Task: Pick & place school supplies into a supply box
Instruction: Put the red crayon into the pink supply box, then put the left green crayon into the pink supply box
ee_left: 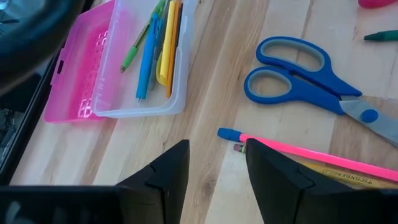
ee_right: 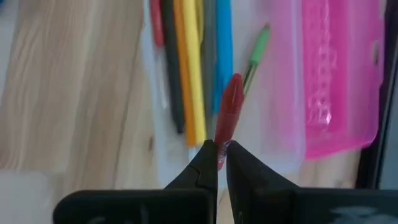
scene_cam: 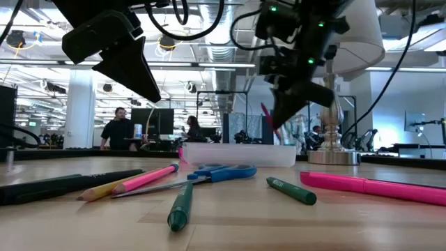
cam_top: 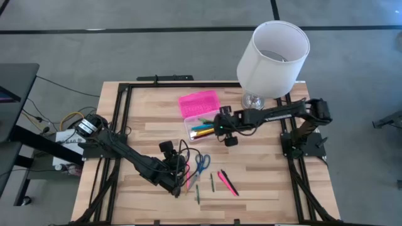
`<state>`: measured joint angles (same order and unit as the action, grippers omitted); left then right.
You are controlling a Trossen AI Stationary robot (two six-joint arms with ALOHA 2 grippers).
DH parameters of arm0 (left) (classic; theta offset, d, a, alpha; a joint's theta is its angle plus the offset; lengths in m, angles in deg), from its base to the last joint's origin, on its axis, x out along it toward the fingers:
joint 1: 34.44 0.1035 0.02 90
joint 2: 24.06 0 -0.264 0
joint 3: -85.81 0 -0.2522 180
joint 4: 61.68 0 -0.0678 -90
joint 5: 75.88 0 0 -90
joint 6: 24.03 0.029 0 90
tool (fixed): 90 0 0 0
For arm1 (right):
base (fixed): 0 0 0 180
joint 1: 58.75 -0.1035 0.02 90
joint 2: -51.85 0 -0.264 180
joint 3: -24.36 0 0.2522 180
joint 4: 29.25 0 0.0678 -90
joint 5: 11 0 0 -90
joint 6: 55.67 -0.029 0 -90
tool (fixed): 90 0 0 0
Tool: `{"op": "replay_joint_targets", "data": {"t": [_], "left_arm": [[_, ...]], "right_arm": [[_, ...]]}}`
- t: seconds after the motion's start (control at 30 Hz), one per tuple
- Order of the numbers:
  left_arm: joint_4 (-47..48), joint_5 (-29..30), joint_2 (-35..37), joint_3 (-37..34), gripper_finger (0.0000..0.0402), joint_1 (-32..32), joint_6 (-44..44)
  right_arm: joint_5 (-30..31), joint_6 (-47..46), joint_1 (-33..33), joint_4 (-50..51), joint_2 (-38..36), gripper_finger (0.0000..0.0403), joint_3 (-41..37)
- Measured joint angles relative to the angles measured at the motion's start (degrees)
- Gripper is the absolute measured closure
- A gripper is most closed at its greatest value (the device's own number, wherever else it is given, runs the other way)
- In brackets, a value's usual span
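Plastic, clear and thin-walled, made up the supply box (ee_right: pixel 249 124), which lay open directly beneath the right gripper (ee_right: pixel 221 152) with its bright pink gridded lid (cam_top: pixel 198 102) folded back flat on the wood. The right wrist view showed that gripper's dark fingers pinched together on a slim red pen (ee_right: pixel 227 115), its tip pointing down over the yellow, orange, blue and green pens already lying side by side inside. The high view merely placed that gripper over the box. The left wrist view alone showed the left gripper (ee_left: pixel 216 168) with fingers spread apart, hovering well above the pale plank table (ee_left: pixel 217 74); just ahead of its fingertips lay a pink pencil (ee_left: pixel 311 152), and beyond that the blue-handled scissors (ee_left: pixel 298 78) with rounded loops. From the low view, a green pen (scene_cam: pixel 180 207) and a pink marker (scene_cam: pixel 369 186) lay flat on the table.
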<state>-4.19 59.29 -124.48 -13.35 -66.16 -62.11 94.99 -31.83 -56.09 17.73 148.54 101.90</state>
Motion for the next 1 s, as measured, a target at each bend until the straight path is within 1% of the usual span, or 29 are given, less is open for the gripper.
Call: {"op": "replay_joint_targets", "data": {"t": [0.13,0.3,0.43,0.5,0.6,0.77,0.9,1.0], "left_arm": [[0.2,0.3,0.0,-0.2,0.0248,-0.1,-0.3],[0.5,0.4,0.0,-2.0,0.0248,-0.1,-1.1],[0.7,0.3,0.0,-2.9,0.0248,-0.1,-2.2],[0.2,0.3,0.0,-2.9,0.0248,-0.1,-2.2],[0.3,0.3,0.0,-2.9,0.0248,-0.2,-2.2],[0.5,0.1,0.0,-2.9,0.0248,-0.5,-2.2],[0.5,0.1,0.0,-2.9,0.0248,-0.5,-2.2],[0.5,0.1,0.0,-2.9,0.0248,-0.5,-1.1]], "right_arm": [[-0.6,2.1,0.5,-0.3,2.2,0.0401,2.9],[-1.0,3.5,1.5,-0.5,4.5,0.0396,4.2],[-1.1,3.6,2.1,-3.0,6.5,0.0387,5.4],[-1.1,3.6,2.3,-2.6,7.5,0.0380,5.7],[-1.1,3.6,2.4,-3.4,8.7,0.0361,6.5],[-1.1,3.2,2.8,-4.5,8.7,0.0312,7.2],[-1.1,3.2,2.8,-5.1,7.3,0.0275,7.2],[-1.1,2.6,2.1,-4.6,6.0,0.0257,7.2]]}}
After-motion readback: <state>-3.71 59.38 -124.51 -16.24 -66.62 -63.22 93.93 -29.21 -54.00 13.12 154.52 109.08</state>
